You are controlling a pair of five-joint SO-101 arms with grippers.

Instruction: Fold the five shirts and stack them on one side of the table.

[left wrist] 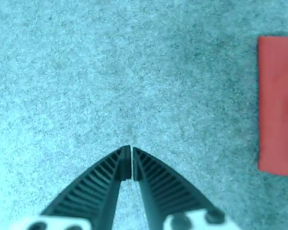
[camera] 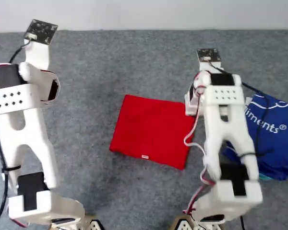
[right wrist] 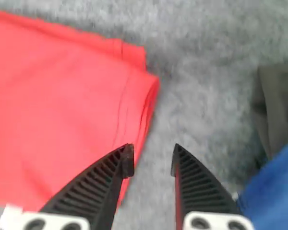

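A red shirt (camera: 151, 129), folded into a rectangle, lies flat in the middle of the grey carpeted table. My right gripper (right wrist: 152, 160) is open and hovers low over the carpet just off the shirt's folded edge (right wrist: 62, 110), one fingertip (right wrist: 126, 160) above that edge. A blue printed shirt (camera: 273, 124) lies bunched on the right, partly under the right arm (camera: 225, 124); its corner (right wrist: 273, 191) shows beside the gripper. My left gripper (left wrist: 132, 165) is shut and empty over bare carpet, well to the left of the red shirt (left wrist: 278, 100).
A dark grey piece of cloth (right wrist: 273, 105) lies by the blue shirt. The left arm (camera: 24, 120) stands along the table's left side. Grey carpet (camera: 110, 62) runs open between the arms and toward the back wall.
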